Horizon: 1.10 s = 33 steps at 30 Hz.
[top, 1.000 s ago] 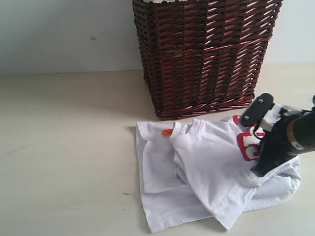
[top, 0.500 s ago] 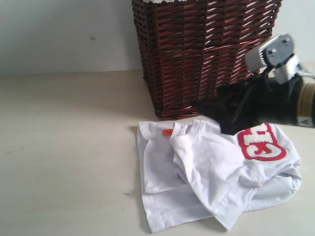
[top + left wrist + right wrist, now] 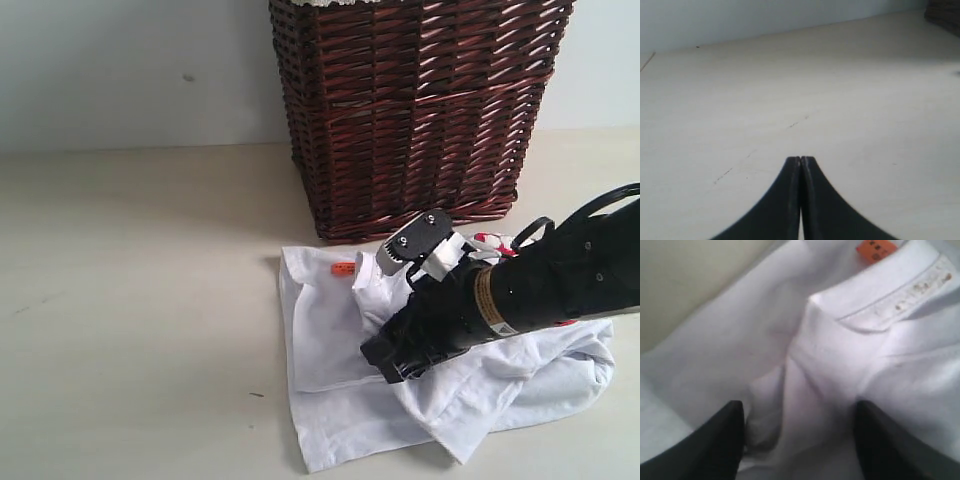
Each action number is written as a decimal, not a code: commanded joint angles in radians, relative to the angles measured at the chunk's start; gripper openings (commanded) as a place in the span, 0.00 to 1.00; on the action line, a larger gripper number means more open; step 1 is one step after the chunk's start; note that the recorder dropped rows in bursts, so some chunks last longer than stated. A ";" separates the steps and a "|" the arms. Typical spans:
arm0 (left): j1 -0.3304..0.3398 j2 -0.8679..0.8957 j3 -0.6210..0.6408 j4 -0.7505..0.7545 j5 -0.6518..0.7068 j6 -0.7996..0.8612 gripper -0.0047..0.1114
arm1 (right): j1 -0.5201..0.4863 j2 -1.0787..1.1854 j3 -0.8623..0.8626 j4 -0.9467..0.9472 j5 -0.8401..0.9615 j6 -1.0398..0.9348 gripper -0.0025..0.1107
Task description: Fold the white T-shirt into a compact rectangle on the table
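Shirt: thin white cotton T-shirt [image 3: 322, 340] — crumpled on pale beige tabletop [image 3: 130, 300]
Right jaws: wide apart — over its folds
Left jaws: pressed together

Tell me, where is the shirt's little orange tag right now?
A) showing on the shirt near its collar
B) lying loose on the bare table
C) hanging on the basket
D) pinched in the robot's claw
A: the orange tag lies uncovered on the white T-shirt beside the collar, clear of the right gripper.
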 commanded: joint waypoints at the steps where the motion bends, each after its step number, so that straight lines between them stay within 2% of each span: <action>1: 0.001 -0.005 -0.001 -0.008 -0.004 0.002 0.04 | 0.001 0.034 -0.023 -0.009 0.079 -0.001 0.26; 3: 0.001 -0.005 -0.001 -0.008 -0.004 0.002 0.04 | 0.001 0.027 -0.023 -0.019 0.087 -0.001 0.03; 6: 0.001 -0.005 -0.001 -0.008 -0.004 0.002 0.04 | 0.001 -0.011 -0.023 -0.031 0.106 -0.001 0.02; 8: 0.001 -0.005 -0.001 -0.008 -0.004 0.002 0.04 | 0.001 -0.041 -0.023 -0.037 0.038 -0.008 0.03; 9: 0.001 -0.005 -0.001 -0.008 -0.004 0.002 0.04 | 0.001 -0.041 -0.023 -0.060 -0.003 -0.016 0.07; 11: 0.001 -0.005 -0.001 -0.008 -0.004 0.002 0.04 | 0.001 -0.041 -0.023 -0.174 -0.070 -0.016 0.29; 12: 0.001 -0.005 -0.001 -0.008 -0.004 0.002 0.04 | 0.001 -0.041 -0.023 -0.180 -0.086 -0.016 0.47; 13: 0.001 -0.005 -0.001 -0.008 -0.004 0.002 0.04 | 0.001 -0.041 -0.025 -0.164 -0.084 -0.014 0.55; 14: 0.001 -0.005 -0.001 -0.008 -0.004 0.002 0.04 | 0.001 -0.034 -0.035 -0.145 -0.069 -0.014 0.60; 21: 0.001 -0.005 -0.001 -0.008 -0.004 0.002 0.04 | 0.001 0.085 -0.096 -0.138 -0.037 0.001 0.59; 25: 0.001 -0.005 -0.001 -0.008 -0.004 0.002 0.04 | 0.001 0.120 -0.096 -0.143 0.057 0.001 0.51; 27: 0.001 -0.005 -0.001 -0.008 -0.004 0.002 0.04 | 0.001 0.123 -0.096 -0.146 0.120 0.001 0.40; 32: 0.001 -0.005 -0.001 -0.008 -0.004 0.002 0.04 | 0.001 0.109 -0.096 -0.146 0.226 0.001 0.03; 33: 0.001 -0.005 -0.001 -0.008 -0.004 0.002 0.04 | 0.001 0.103 -0.096 -0.146 0.239 0.003 0.02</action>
